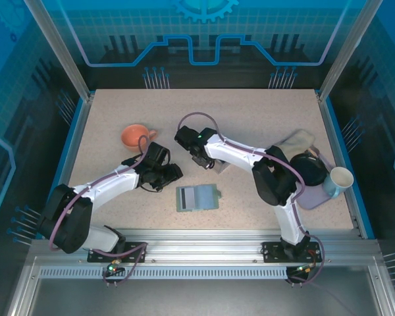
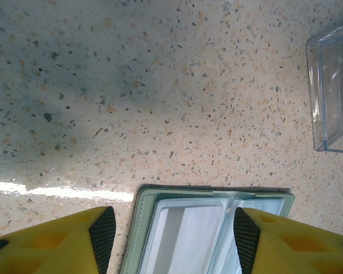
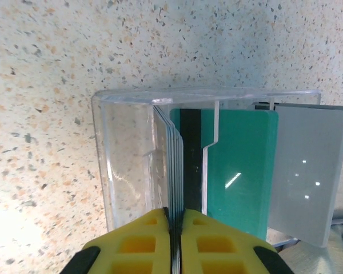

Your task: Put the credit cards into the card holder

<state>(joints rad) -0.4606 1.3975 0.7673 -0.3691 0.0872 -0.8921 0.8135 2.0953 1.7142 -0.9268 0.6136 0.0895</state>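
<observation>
The card holder [image 1: 197, 197] lies open on the table, sage-green with clear slots inside [image 2: 211, 228]. My left gripper [image 2: 174, 231] hovers open over its far edge, one yellow finger on each side, touching nothing. My right gripper [image 3: 176, 214] is shut on a thin stack of credit cards [image 3: 174, 165] standing edge-on in a clear plastic box [image 3: 126, 154]. A teal card [image 3: 240, 171] with a dark stripe and a whitish-grey card [image 3: 306, 171] lean beside the stack. In the top view the right gripper [image 1: 201, 160] sits just beyond the card holder, and the left gripper [image 1: 170, 174] is to the holder's left.
An orange cup [image 1: 135, 136] stands at the back left. On the right are a purple tray [image 1: 313, 197] with a black bowl [image 1: 309, 170], a white cup [image 1: 340, 181] and a cloth [image 1: 299, 139]. The clear box [image 2: 334, 91] lies beyond the card holder.
</observation>
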